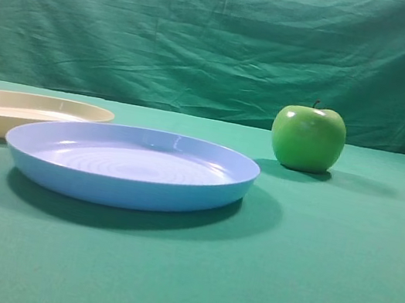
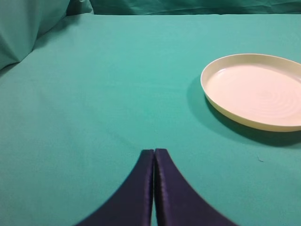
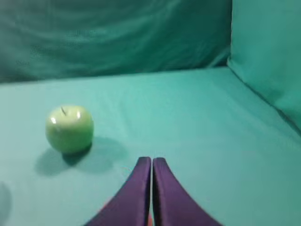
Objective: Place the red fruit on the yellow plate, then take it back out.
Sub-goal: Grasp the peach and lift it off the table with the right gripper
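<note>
Two plates and one apple are seen on the table (image 1: pixel 321 282), which is covered in green cloth. The yellow plate (image 1: pixel 3 124) lies flat, open side up, at the table's left edge in the high view, partly cut off by the frame. Being round, it shows no long axis. It holds nothing. The blue plate (image 1: pixel 126 185) lies flat nearer the front and overlaps it in that view; whether the two touch cannot be told. The apple (image 1: pixel 307 139) stands upright, stem up, to the right and further back, well apart from both plates.

No red fruit can be identified in any view. Only a reddish sliver (image 3: pixel 107 205) is noted under the right fingers at the lower frame edge; what it is cannot be told.

The left gripper (image 2: pixel 154 153) is held low over bare cloth, its fingers pressed together on nothing, the yellow plate (image 2: pixel 254 89) ahead and to its right. The right gripper (image 3: pixel 151 161) is likewise closed, with nothing between its tips, the apple (image 3: pixel 69 128) ahead and to its left.

Bare cloth extends ahead of both grippers as far as the green backdrop (image 1: pixel 207 35).
</note>
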Action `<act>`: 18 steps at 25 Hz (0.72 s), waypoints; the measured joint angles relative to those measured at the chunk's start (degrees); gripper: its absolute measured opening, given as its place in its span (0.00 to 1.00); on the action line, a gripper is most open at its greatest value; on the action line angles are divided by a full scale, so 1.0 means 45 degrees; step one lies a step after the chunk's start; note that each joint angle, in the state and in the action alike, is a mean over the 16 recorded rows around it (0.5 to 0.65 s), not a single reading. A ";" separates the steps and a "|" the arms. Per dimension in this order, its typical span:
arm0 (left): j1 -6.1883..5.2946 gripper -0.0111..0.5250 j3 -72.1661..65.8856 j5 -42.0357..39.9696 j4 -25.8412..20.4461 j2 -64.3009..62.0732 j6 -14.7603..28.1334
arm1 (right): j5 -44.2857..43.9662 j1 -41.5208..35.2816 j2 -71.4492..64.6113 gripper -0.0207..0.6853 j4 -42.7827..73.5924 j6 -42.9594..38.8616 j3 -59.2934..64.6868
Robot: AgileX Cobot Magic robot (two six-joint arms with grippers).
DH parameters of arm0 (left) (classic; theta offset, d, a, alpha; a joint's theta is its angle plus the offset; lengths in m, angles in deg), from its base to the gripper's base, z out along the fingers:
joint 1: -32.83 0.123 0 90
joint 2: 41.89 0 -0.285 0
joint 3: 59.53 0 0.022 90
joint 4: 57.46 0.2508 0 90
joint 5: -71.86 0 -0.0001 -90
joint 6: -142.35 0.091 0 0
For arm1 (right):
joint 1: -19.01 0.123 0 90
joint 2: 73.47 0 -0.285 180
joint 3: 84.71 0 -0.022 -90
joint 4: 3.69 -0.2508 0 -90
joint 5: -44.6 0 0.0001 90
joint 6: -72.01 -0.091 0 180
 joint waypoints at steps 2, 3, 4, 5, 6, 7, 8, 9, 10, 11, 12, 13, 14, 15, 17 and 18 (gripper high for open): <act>0.0000 0.02 0.0000 0.0000 0.0000 0.0000 0.0000 | -0.0302 0.0000 -0.0383 0.03 -0.0111 -0.0002 -0.0563; 0.0000 0.02 0.0000 0.0000 0.0000 0.0000 0.0000 | -0.0580 0.0000 -0.0621 0.03 -0.0137 0.0011 -0.0874; 0.0000 0.02 0.0000 0.0000 0.0000 0.0000 0.0000 | -0.0922 0.0000 -0.0883 0.03 -0.0152 0.0035 -0.1208; 0.0000 0.02 0.0000 0.0000 0.0000 0.0000 0.0000 | -0.1272 0.0000 -0.1146 0.03 -0.0161 0.0064 -0.1539; 0.0000 0.02 0.0000 0.0000 0.0000 0.0000 0.0000 | -0.1654 0.0000 -0.1444 0.03 -0.0164 0.0098 -0.1881; 0.0000 0.02 0.0000 0.0000 0.0000 0.0000 0.0000 | -0.2047 0.0000 -0.1765 0.03 -0.0166 0.0138 -0.2217; 0.0000 0.02 0.0000 0.0000 0.0000 0.0000 0.0000 | -0.2453 0.0000 -0.2109 0.03 -0.0167 0.0189 -0.2542; 0.0000 0.02 0.0000 0.0000 0.0000 0.0000 0.0000 | -0.2866 0.0000 -0.2477 0.03 -0.0167 0.0245 -0.2860; 0.0000 0.02 0.0000 0.0000 0.0000 0.0000 0.0000 | -0.3319 0.0004 -0.2878 0.03 -0.0168 0.0311 -0.3180; 0.0000 0.02 0.0000 0.0000 0.0000 0.0000 0.0000 | -0.3782 0.0018 -0.3283 0.03 -0.0168 0.0389 -0.3487; 0.0000 0.02 0.0000 0.0000 0.0000 0.0000 0.0000 | -0.4258 0.0043 -0.3693 0.03 -0.0168 0.0476 -0.3788; 0.0000 0.02 0.0000 0.0000 0.0000 0.0000 0.0000 | -0.4766 0.0078 -0.4123 0.03 -0.0168 0.0582 -0.4101; 0.0000 0.02 0.0000 0.0000 0.0000 0.0000 0.0000 | -0.5281 0.0127 -0.4544 0.03 -0.0168 0.0706 -0.4397; 0.0000 0.02 0.0000 0.0000 0.0000 0.0000 0.0000 | -0.5773 0.0189 -0.4936 0.03 -0.0169 0.0842 -0.4663; 0.0000 0.02 0.0000 0.0000 0.0000 0.0000 0.0000 | -0.6720 0.0346 -0.5697 0.03 -0.0189 0.1150 -0.5153; 0.0000 0.02 0.0000 0.0000 0.0000 0.0000 0.0000 | -0.7149 0.0439 -0.6056 0.03 -0.0214 0.1312 -0.5366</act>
